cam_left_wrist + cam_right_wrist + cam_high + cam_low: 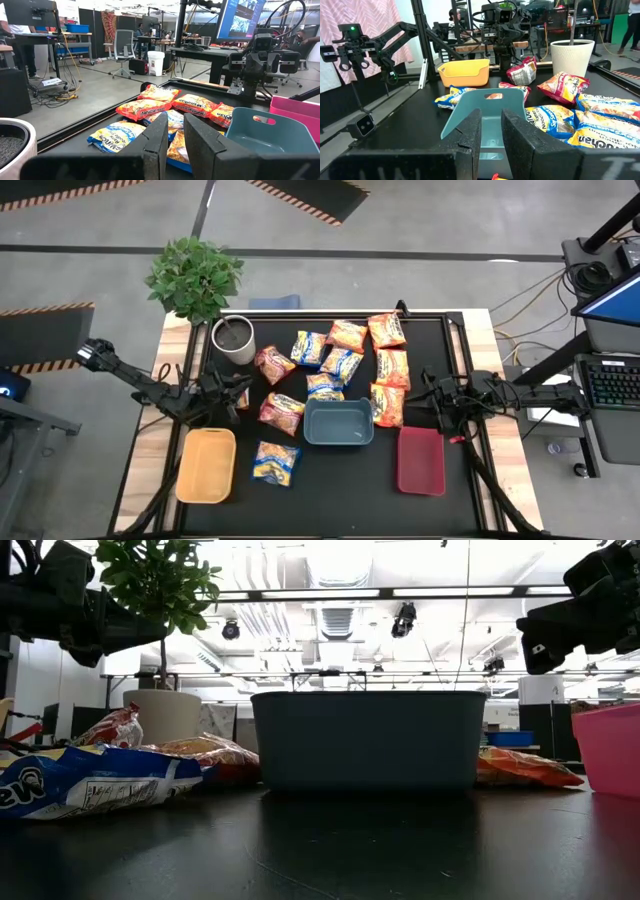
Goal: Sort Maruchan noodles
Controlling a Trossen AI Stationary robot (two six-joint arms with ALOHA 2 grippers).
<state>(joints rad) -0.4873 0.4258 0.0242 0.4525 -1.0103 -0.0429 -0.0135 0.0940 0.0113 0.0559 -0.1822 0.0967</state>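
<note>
Black tabletop (330, 480) in a lab room, concrete floor around, desks and monitors behind. Left gripper (222, 392) sits low at the left side of the mat near the white cup (232, 340), fingers (157, 142) nearly together with only a thin slot between, nothing in them. Right gripper (438, 402) mirrors it on the right side, fingers (517, 135) likewise almost closed and empty. Both arms face inward toward the pile, which reads as a ready pose before any pick. Maruchan noodles (340, 365) lie loose in the middle and back of the mat: blue-and-yellow packets in the centre, orange ones (388, 330) toward the back right and down the right edge of the pile, maroon ones (275, 364) on the left; one blue packet (276, 462) lies apart at the front between the trays. Three trays line the front, likely one per flavour colour: yellow tray (206, 466) left, blue tray (339, 422) centre, red tray (421, 460) right. All three look empty, so sorting has not begun. Cup holds something dark, not noodles. Potted plant (195, 275) stands at the back left corner, out of the way.
</note>
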